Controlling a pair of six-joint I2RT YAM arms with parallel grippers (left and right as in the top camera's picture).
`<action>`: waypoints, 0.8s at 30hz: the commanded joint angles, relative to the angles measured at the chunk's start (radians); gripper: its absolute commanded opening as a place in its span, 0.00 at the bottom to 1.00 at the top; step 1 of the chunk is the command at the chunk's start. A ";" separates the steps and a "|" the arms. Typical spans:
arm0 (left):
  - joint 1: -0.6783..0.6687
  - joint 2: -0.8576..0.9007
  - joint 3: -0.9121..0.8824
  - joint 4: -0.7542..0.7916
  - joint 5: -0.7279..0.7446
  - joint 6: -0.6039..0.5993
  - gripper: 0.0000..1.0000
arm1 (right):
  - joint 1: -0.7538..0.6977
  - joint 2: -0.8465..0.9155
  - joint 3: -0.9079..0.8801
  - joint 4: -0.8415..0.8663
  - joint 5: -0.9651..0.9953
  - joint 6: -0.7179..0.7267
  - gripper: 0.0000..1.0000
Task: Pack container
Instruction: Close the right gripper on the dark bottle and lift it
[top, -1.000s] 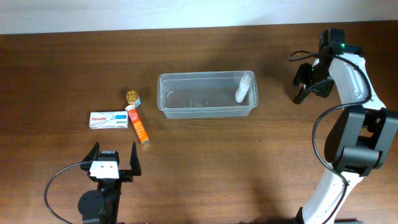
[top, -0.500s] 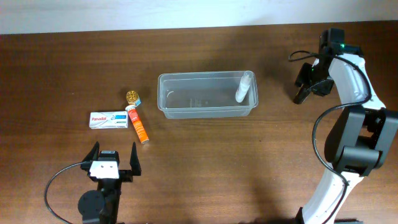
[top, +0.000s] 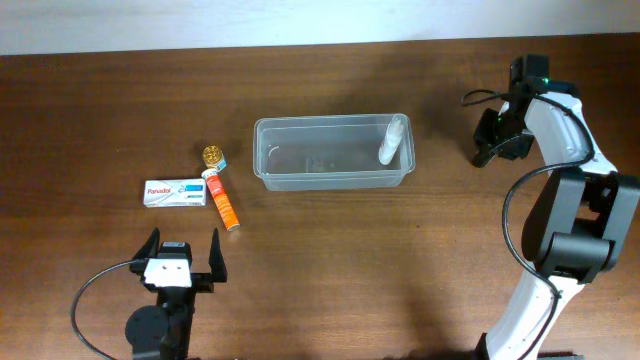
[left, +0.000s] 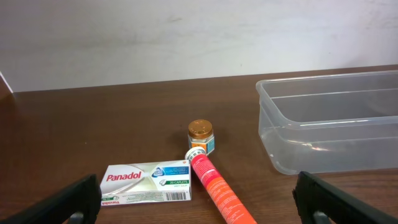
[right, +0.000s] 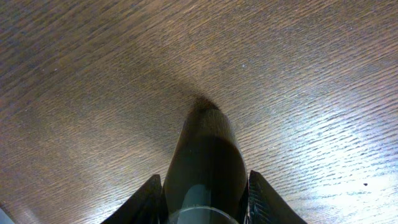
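The clear plastic container (top: 331, 179) stands mid-table with a white tube (top: 392, 140) leaning in its right end; it also shows in the left wrist view (left: 323, 134). To its left lie a Panadol box (top: 177, 193), an orange tube (top: 223, 205) and a small gold-lidded jar (top: 213, 155). My left gripper (top: 183, 262) is open and empty, near the front edge, facing these items (left: 199, 205). My right gripper (top: 490, 142) is to the right of the container, shut on a dark cylindrical bottle (right: 205, 155) just above the table.
The wooden table (top: 420, 270) reaches a pale wall at the back. In the left wrist view the Panadol box (left: 146, 180), the orange tube (left: 217, 186) and the jar (left: 201, 135) lie close together ahead of the fingers.
My right gripper has moved slightly down toward the table with the dark bottle in it. The left arm and the items have not moved.
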 joint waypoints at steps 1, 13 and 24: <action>0.004 -0.006 -0.006 -0.001 0.000 0.016 1.00 | -0.005 0.003 -0.005 0.006 0.028 0.004 0.35; 0.004 -0.006 -0.006 -0.001 0.000 0.016 1.00 | -0.005 -0.013 0.008 -0.002 0.027 -0.021 0.25; 0.004 -0.006 -0.006 -0.001 0.000 0.016 1.00 | -0.001 -0.158 0.164 -0.154 0.018 -0.048 0.25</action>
